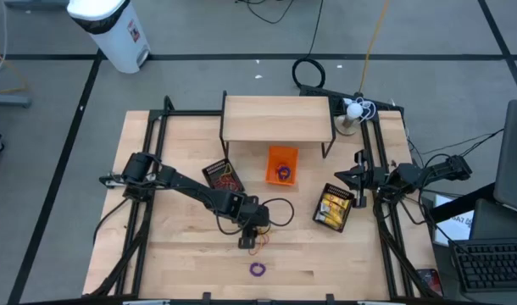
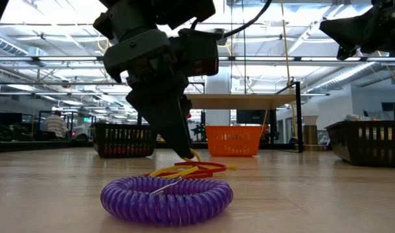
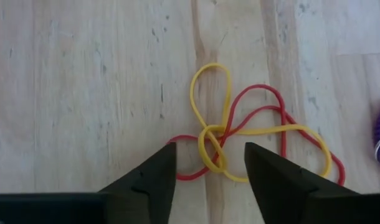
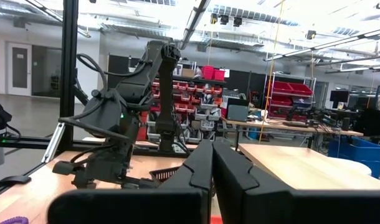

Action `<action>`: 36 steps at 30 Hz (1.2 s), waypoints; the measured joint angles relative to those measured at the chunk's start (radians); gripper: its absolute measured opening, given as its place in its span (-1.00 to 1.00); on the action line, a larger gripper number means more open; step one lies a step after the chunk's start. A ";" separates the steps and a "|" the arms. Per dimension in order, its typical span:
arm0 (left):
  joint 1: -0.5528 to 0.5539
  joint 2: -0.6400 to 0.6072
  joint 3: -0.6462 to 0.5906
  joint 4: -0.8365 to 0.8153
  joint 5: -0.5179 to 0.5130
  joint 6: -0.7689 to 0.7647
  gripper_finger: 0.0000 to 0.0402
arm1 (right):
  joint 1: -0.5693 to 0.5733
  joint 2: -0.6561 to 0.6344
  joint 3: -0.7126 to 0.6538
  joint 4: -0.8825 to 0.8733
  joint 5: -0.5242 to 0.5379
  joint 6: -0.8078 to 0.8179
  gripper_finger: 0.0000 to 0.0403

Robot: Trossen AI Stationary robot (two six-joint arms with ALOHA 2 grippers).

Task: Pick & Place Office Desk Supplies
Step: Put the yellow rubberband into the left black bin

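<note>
A tangle of yellow and red rubber bands (image 3: 240,130) lies flat on the wooden table, seen also in the low view as rubber bands (image 2: 191,170) and from above as rubber bands (image 1: 258,246). My left gripper (image 3: 210,155) is open and points down over the tangle, one finger on either side of its knot, close above the table (image 2: 186,154). A purple coil ring (image 2: 166,197) lies just nearer the table's near edge (image 1: 257,269). My right gripper (image 1: 358,180) waits shut at the table's right side (image 4: 212,163).
An orange basket (image 1: 282,165) with a purple ring inside stands beyond the bands. A black basket (image 1: 223,176) sits left of it and another black basket (image 1: 335,207) holding yellow pieces to the right. A low wooden shelf (image 1: 278,119) stands at the far side.
</note>
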 joint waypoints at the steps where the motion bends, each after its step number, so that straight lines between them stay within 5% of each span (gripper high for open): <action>1: 0.000 0.000 0.000 -0.001 0.000 0.006 -0.13 | 0.000 0.000 0.000 0.000 0.000 -0.001 -0.98; 11: 0.000 -0.001 0.000 0.001 -0.013 0.054 -0.95 | 0.000 0.000 0.000 -0.005 0.000 -0.001 -0.98; 26: -0.095 -0.418 -0.027 0.013 -0.185 0.128 -0.98 | 0.000 -0.001 0.000 -0.012 0.000 0.000 -0.98; 36: -0.163 -0.441 -0.057 0.035 -0.333 0.126 -0.99 | 0.000 0.000 0.000 -0.013 -0.001 0.019 -0.98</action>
